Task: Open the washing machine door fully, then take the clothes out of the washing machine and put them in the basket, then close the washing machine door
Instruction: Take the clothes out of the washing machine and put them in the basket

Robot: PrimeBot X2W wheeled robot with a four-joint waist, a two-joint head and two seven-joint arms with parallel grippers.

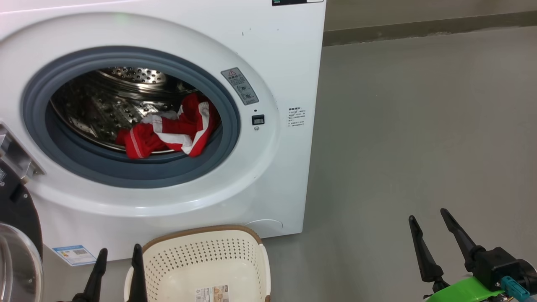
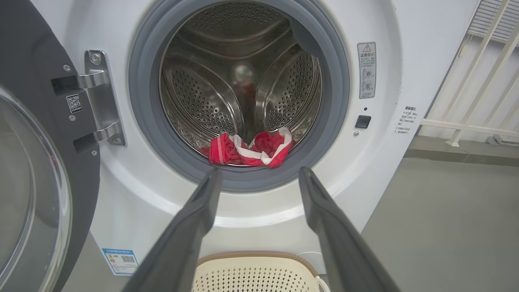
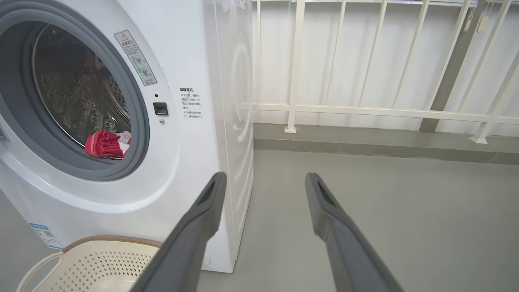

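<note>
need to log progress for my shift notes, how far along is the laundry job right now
Done: the washing machine door is swung wide open. In hand: nothing yet; the left gripper and right gripper are both open and empty, outside the washing machine. Left: the clothes lie in the drum, the basket below holds no clothes, and the door needs closing after.

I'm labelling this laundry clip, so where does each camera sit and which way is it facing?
Head view: on the head, looking down at the washing machine and basket; left hand lower left, right hand lower right.
Left wrist view: left wrist, facing into the drum at the clothes; own fingers rise from below.
Right wrist view: right wrist, facing the machine's corner, floor and railing; own fingers show.
Shared: all see the clothes.
</note>
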